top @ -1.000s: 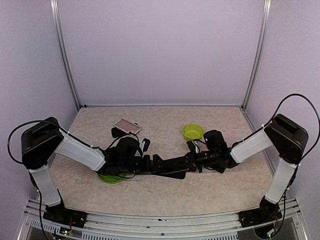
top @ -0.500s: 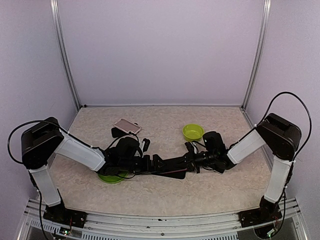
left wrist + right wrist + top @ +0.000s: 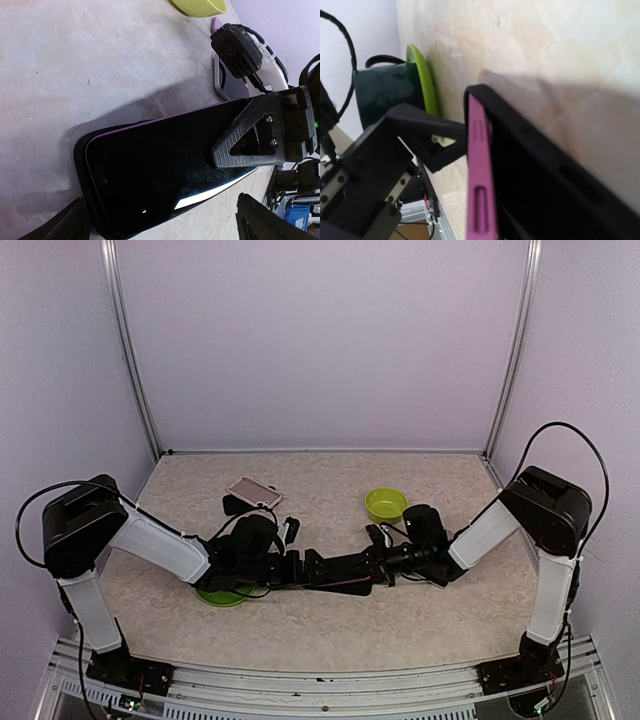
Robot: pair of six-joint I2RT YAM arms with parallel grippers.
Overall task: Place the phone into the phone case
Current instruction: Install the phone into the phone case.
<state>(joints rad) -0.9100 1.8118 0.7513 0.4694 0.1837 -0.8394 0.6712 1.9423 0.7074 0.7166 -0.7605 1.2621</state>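
Note:
A dark phone with a purple-pink edge lies across the black phone case in the middle of the table. Its far end sits inside the case's corner. My right gripper is shut on the phone's right end, one finger flat on the screen, the other hidden beneath. My left gripper is open wide and straddles the phone's left end without touching it. From above the phone shows as a dark strip between the two grippers, with the left gripper at its left end.
A green bowl stands just behind the right gripper. A green plate with a dark green mug sits under my left forearm. A pink flat device lies at the back left, beside a small black object.
My right arm has drawn inward and its gripper has slid slightly left along with the phone's end. The left arm and its open gripper have not moved.

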